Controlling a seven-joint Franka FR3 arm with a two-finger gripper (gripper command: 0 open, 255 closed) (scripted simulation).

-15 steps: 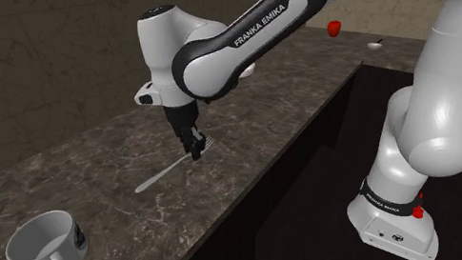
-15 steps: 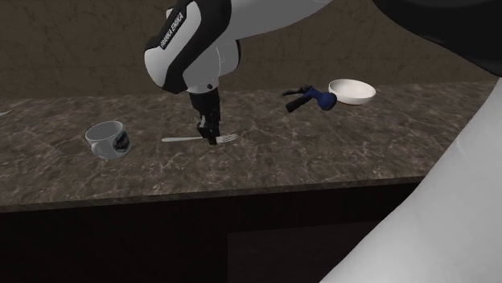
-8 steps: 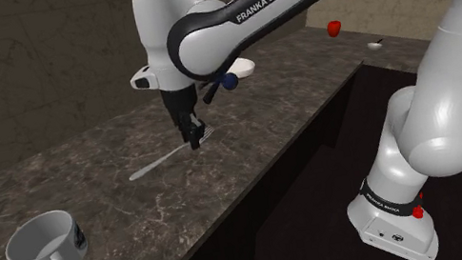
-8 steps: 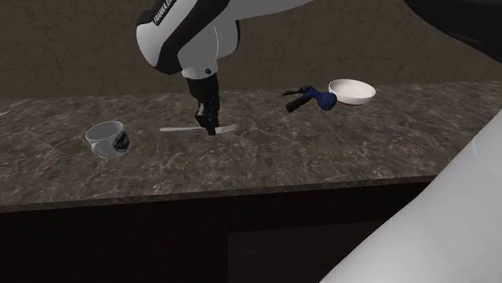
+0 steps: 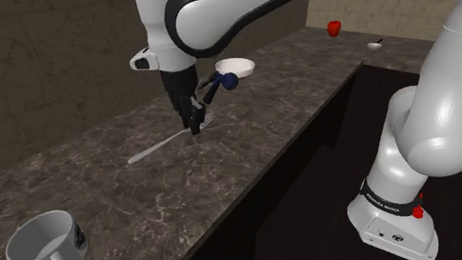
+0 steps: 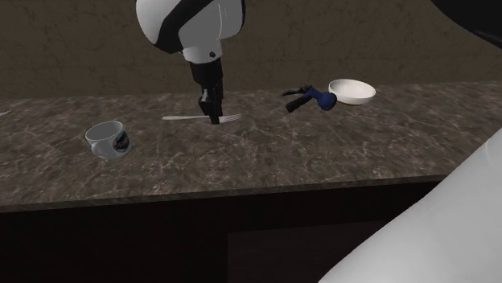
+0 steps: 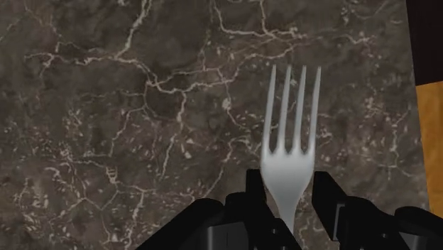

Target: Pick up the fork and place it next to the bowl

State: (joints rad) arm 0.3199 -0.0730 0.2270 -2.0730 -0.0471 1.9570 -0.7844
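Claw (image 5: 193,126) (image 6: 214,119) (image 7: 291,195): clenched on the fork (image 5: 159,146) (image 6: 185,118) (image 7: 291,142). The two black fingers pinch it at the neck, just behind the tines. In the wrist view all four tines stand out past the fingertips, pale grey against the dark veined surface.

Fork attitude: about level. In the second exterior view the handle runs out toward that view's left and the short tine end toward its right, with the claw pointing straight down onto it. I cannot tell whether the handle tip touches the surface.

Bench (image 5: 105,194) (image 6: 265,161) (image 7: 142,106): dark marbled top, long, backed by a brown wall.

Bowl (image 5: 235,66) (image 6: 351,91): white and shallow, sitting at the back of the bench. It is well apart from the fork, toward the second exterior view's right.

Blue-handled tool (image 5: 223,82) (image 6: 310,100): lies just beside the bowl on the fork's side, with its dark end pointing away from the bowl.

Mug (image 5: 44,247) (image 6: 107,138): pale with a dark mark on its side, standing upright. It sits on the bench on the far side of the fork from the bowl, so the fork hangs between mug and bowl.

Arm: white, lettered FRANKA EMIKA, reaching over from the stand (image 5: 395,227) at the shoulder view's lower right.

Small red object (image 5: 333,28): far end of the bench in the shoulder view.
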